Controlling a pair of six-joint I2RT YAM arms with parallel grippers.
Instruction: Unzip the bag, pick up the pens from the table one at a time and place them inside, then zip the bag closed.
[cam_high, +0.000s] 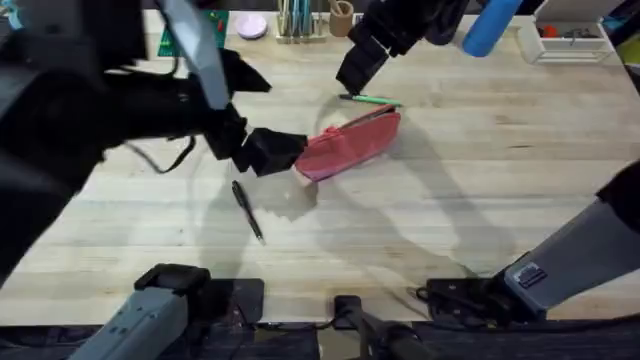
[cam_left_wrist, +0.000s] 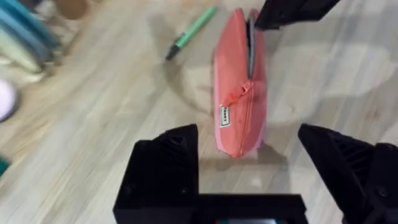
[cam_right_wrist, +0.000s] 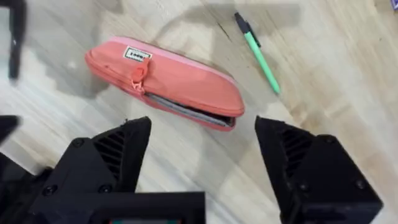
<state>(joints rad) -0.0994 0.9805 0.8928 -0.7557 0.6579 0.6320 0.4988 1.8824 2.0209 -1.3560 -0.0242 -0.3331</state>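
Black pen (cam_high: 247, 210): lying on the table (cam_high: 480, 170) nearest the arm bases, clear of both grippers and just short of the bag's left end.
Left gripper (cam_high: 268, 152): hovering at the bag's left end, its fingers (cam_left_wrist: 163, 163) standing apart with nothing between them; whether it is touching the fabric is unclear.
Bag (cam_high: 348, 145): lying mid-table, tilted, the zipper partly open; the pull (cam_right_wrist: 137, 74) is sitting near the labelled end, with a dark slit gaping along the rest.
Right gripper (cam_high: 357, 67): hanging above the bag's far end, fingers (cam_right_wrist: 102, 163) spread wide and empty.
Green pen (cam_high: 370, 99): resting on the table just beyond the bag, beside its far right end, apart from it.
Rack of teal sticks (cam_high: 294, 18): standing at the far edge.
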